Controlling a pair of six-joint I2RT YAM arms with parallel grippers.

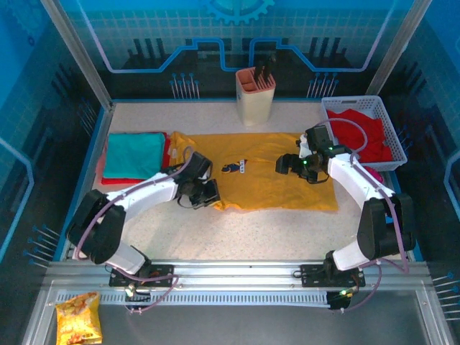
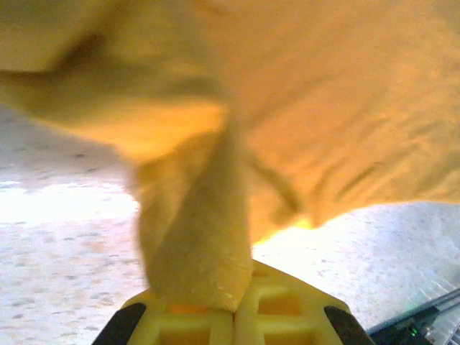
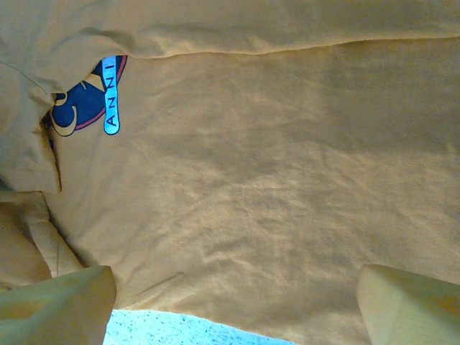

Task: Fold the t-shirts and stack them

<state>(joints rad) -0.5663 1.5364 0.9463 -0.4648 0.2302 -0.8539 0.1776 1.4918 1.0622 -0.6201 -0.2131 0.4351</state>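
Note:
The mustard-yellow t-shirt (image 1: 266,176) lies spread across the middle of the table, its small dark chest print (image 1: 233,168) facing up. My left gripper (image 1: 209,192) sits at the shirt's near left edge, shut on a bunched fold of the yellow cloth (image 2: 198,244). Over the shirt's right part my right gripper (image 1: 287,165) hovers open, its fingers (image 3: 61,305) wide apart above flat yellow cloth (image 3: 273,187), with the print (image 3: 90,104) at upper left. A folded teal t-shirt (image 1: 133,154) rests on a red one (image 1: 115,180) at the left.
A white basket (image 1: 381,118) with red cloth (image 1: 363,133) inside stands at the back right. A beige holder (image 1: 255,93) stands at the back centre. A yellow-orange snack bag (image 1: 79,318) lies off the table at the front left. Speckled tabletop (image 1: 273,230) lies bare near the arms.

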